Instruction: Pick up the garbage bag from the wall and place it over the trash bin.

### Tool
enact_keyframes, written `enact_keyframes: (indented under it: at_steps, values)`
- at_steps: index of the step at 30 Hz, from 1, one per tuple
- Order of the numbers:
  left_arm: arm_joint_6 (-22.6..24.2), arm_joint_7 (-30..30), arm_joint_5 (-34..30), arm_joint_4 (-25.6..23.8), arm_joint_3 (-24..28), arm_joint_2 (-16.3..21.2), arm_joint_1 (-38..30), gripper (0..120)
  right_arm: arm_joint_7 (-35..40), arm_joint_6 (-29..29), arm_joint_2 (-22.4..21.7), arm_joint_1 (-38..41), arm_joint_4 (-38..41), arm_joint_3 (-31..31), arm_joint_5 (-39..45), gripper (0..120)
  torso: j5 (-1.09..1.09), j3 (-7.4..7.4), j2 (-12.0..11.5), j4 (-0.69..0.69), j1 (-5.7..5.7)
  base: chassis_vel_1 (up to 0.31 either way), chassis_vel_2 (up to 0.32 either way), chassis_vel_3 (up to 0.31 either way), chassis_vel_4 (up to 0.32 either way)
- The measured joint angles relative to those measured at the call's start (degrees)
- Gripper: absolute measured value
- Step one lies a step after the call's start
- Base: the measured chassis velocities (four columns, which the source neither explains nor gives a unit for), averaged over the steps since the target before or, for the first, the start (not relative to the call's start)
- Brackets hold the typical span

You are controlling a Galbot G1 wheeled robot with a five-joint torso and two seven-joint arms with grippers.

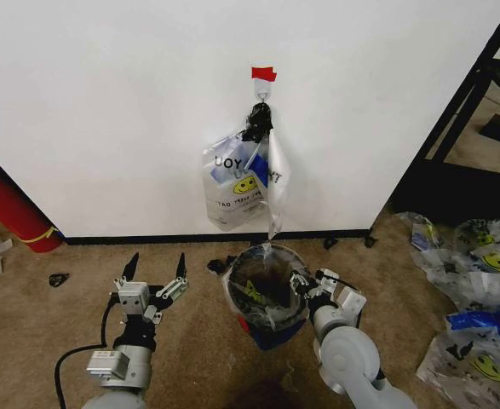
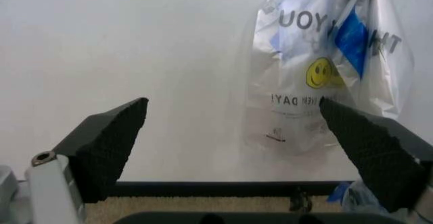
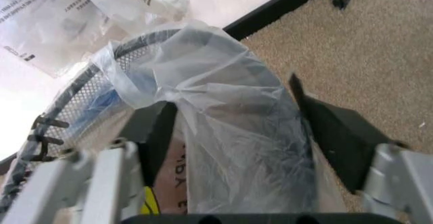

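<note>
The garbage bag (image 1: 265,285) lies draped over the black mesh trash bin (image 1: 271,328) on the carpet below the wall (image 1: 105,102). Its clear film (image 3: 230,133) covers the bin's rim (image 3: 81,89). My right gripper (image 1: 305,285) is at the bin's right rim, open, with its fingers (image 3: 331,133) on either side of the film-covered edge (image 3: 233,102). My left gripper (image 1: 157,264) is open to the left of the bin, above the carpet, facing the wall (image 2: 230,107). A bunch of printed bags (image 1: 237,183) with a black top hangs from the hook (image 1: 263,89) under red tape (image 1: 264,73).
A red cylinder (image 1: 7,209) leans at the far left by the black baseboard (image 1: 147,239). Loose printed bags (image 1: 479,298) are piled on the carpet at the right. A black frame (image 1: 462,111) stands beside the wall's right end. A small dark scrap (image 1: 59,279) lies left of my left gripper.
</note>
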Motion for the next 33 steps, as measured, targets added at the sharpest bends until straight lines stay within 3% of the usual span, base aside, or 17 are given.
enact_keyframes:
  at_steps: [2,3,9,18,20,24,26,30,33]
  values:
    - [0.1,-0.1,-0.2,-0.1,-0.1,0.2,-0.1,100,0.0,0.1,0.0,-0.3,0.3,0.1,-0.2,70,0.0,0.0,0.0,0.0,0.0,0.0,0.0,0.0,0.0]
    - [0.3,-0.1,-0.5,-0.2,-0.1,0.5,-0.4,100,-0.2,0.2,0.0,-0.6,0.7,0.1,-0.5,82,0.0,0.0,0.0,0.0,0.0,0.0,0.0,0.0,0.0]
    - [1.5,-0.4,-1.3,-0.5,0.2,0.9,-1.7,100,-1.3,1.5,-0.2,-2.2,2.2,0.6,-2.4,98,0.0,0.0,0.0,0.0,0.0,0.0,0.0,0.0,0.0]
    - [2.3,-0.7,-1.8,-0.6,0.5,1.0,-2.3,100,-2.8,3.2,-1.0,-4.8,4.4,1.2,-6.3,100,0.0,0.0,0.0,0.01,0.0,0.0,0.0,0.0,0.0]
    - [2.3,-0.8,-1.9,-0.6,0.4,0.9,-2.4,100,-6.2,6.9,-1.6,-7.3,5.5,1.3,-13.3,100,0.0,0.0,0.0,0.0,0.01,0.0,0.0,0.0,0.0]
    - [1.4,-0.4,-1.0,0.9,0.7,-0.1,-2.3,100,-12.1,20.5,-1.7,-13.5,6.7,3.9,-28.5,100,0.0,0.0,0.0,0.0,0.01,0.0,0.0,0.0,0.0]
    - [1.2,-0.3,-0.9,1.2,0.9,-0.4,-2.3,100,-12.9,22.7,-1.4,-14.5,6.8,4.8,-30.5,100,0.0,0.0,0.0,0.01,0.0,0.0,0.0,0.0,0.0]
    - [0.4,0.3,0.9,2.3,2.6,-2.8,-2.4,100,-19.8,35.8,1.1,-24.1,9.3,13.3,-37.9,100,-0.01,0.0,0.0,-0.03,0.0,0.0,0.0,0.0,0.0]
    - [0.1,0.6,1.6,2.4,3.2,-3.8,-2.2,100,-21.2,39.8,2.1,-27.4,10.1,15.7,-40.1,100,0.0,0.0,0.0,-0.02,0.0,0.0,0.0,0.0,0.0]
